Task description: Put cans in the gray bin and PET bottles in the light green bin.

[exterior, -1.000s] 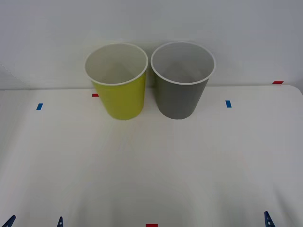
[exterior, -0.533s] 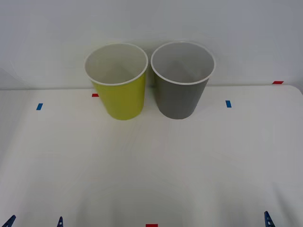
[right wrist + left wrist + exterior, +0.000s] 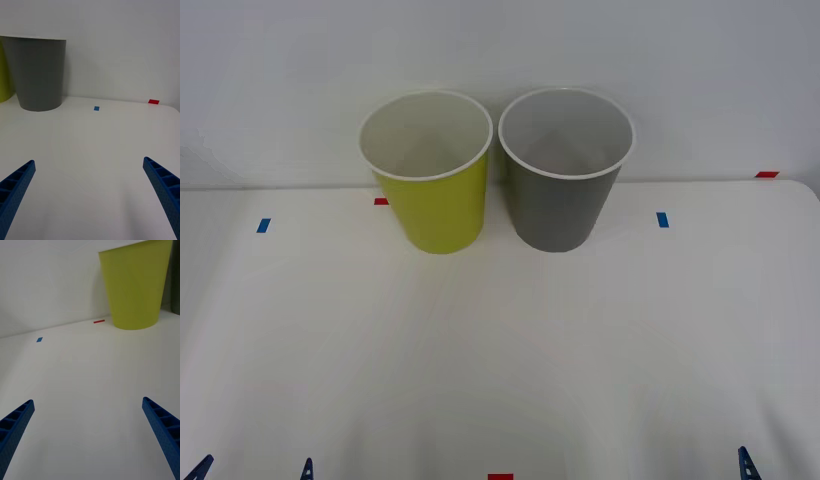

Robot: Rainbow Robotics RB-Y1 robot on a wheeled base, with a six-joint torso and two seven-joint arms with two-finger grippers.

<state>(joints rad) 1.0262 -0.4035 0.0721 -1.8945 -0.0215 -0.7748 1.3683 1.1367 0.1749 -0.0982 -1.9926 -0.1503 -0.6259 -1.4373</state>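
The light green bin [image 3: 430,172] and the gray bin [image 3: 564,170] stand upright side by side at the far edge of the white table [image 3: 500,360], roughly at 12 o'clock from the robot, the green one toward 11 and the gray one toward 1, rims nearly touching. Both openings show pale insides with nothing visible in them. No can appears on the table or in either bin.

The left gripper [image 3: 88,438] is parked low at about 7 o'clock, above bare tabletop, its blue ribbed fingers [image 3: 15,431] spread wide with nothing between them; the green bin stands ahead of it. The right gripper [image 3: 90,198] sits at about 5 o'clock, fingers [image 3: 161,187] equally wide apart and holding nothing, with the gray bin ahead and to one side. Their tips peek in at the front view's near edge.

Small blue tape marks [image 3: 263,225] and red tape marks [image 3: 767,174] dot the table.

Compared with half a second and a second ago, nothing differs: bins, tape and fingertips sit exactly where they were.
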